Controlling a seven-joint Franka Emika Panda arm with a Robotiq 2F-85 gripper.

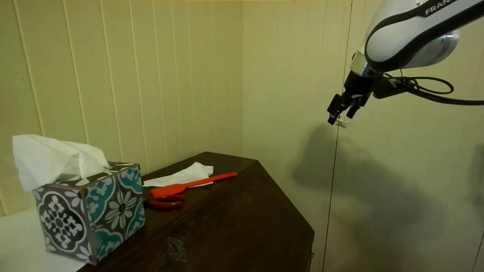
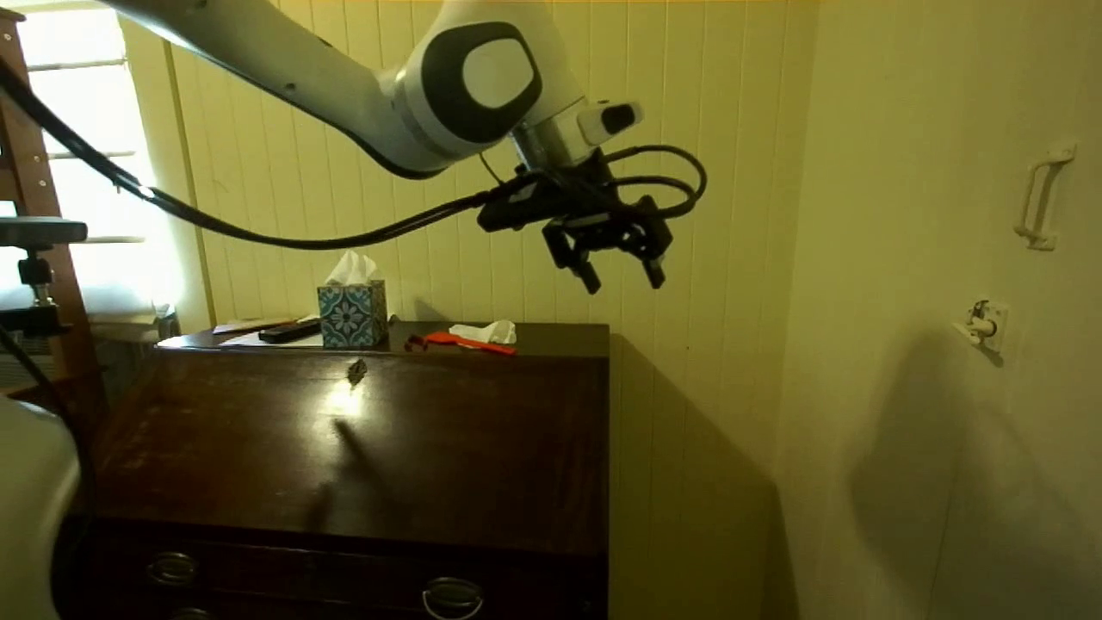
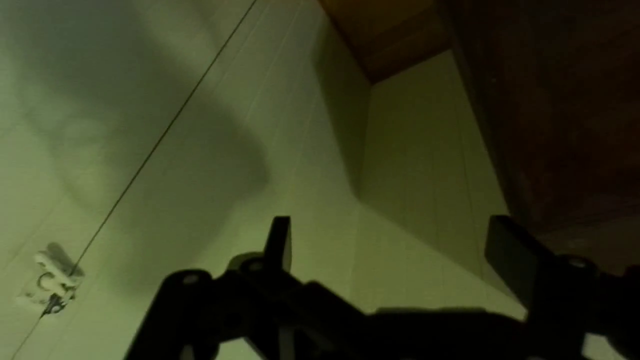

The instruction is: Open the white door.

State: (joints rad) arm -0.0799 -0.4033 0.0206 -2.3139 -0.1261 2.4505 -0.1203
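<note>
- White door [image 1: 404,158]: right side in both exterior views, looks closed to me.
- Gripper [image 2: 625,281]: spread wide, nothing held, well apart from the latch [image 2: 983,329].
- I'd approach square, free that latch gently, then pull.

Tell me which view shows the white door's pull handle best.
An exterior view: there the pull handle shows whole on the white door, nothing in front of it. In the remaining views, wrist included, I cannot make it out.

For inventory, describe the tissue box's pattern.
Tissue box: teal, grey and white florals, clearest in an exterior view.
</note>
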